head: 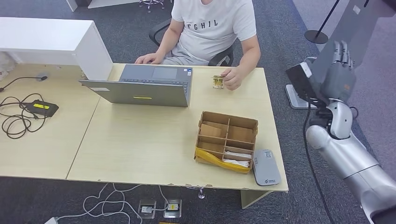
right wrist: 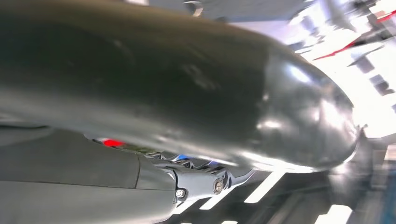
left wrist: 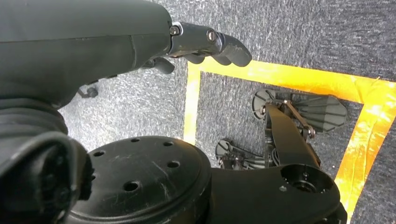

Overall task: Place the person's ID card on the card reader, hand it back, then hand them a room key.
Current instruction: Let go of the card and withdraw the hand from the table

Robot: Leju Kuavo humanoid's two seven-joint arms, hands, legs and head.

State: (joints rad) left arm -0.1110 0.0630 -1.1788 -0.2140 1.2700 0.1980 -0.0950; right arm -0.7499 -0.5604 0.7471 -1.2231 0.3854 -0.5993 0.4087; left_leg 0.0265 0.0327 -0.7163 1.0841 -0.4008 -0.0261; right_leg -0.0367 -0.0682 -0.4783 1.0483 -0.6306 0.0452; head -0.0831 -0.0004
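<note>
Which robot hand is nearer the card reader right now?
Right. The right robot hand is raised beyond the table's right edge, to the right of the card reader. The left robot hand hangs down by the floor.

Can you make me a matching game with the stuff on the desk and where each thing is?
Things:
1. laptop
2. card reader
3. cardboard box
4. card

Places:
A. under the person's hand at the far edge of the desk
B. at the desk's near right corner
C. between the card reader and the laptop
D. open in front of the person

Right pairs: 1-D, 2-B, 3-C, 4-A
</note>
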